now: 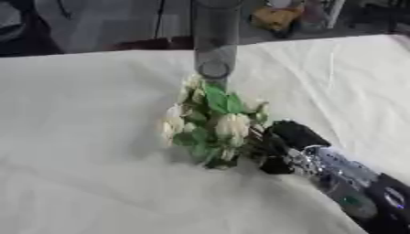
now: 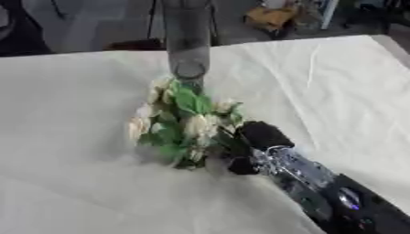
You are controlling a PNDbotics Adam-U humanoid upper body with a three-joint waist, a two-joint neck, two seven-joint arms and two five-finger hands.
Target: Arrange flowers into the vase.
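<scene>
My right hand (image 1: 282, 144) is curled round the flowers (image 1: 212, 123), holding the bunch low over the white-clothed desk (image 1: 88, 137), just before the clear vase (image 1: 214, 43). I see both views alike; the left hand appears nowhere.

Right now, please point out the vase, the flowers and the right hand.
vase (image 1: 214, 41): left eye view, on its grey wall.
flowers (image 1: 232, 124): left eye view, on a pale bloom.
right hand (image 2: 260, 135): right eye view, on its black back.
</scene>
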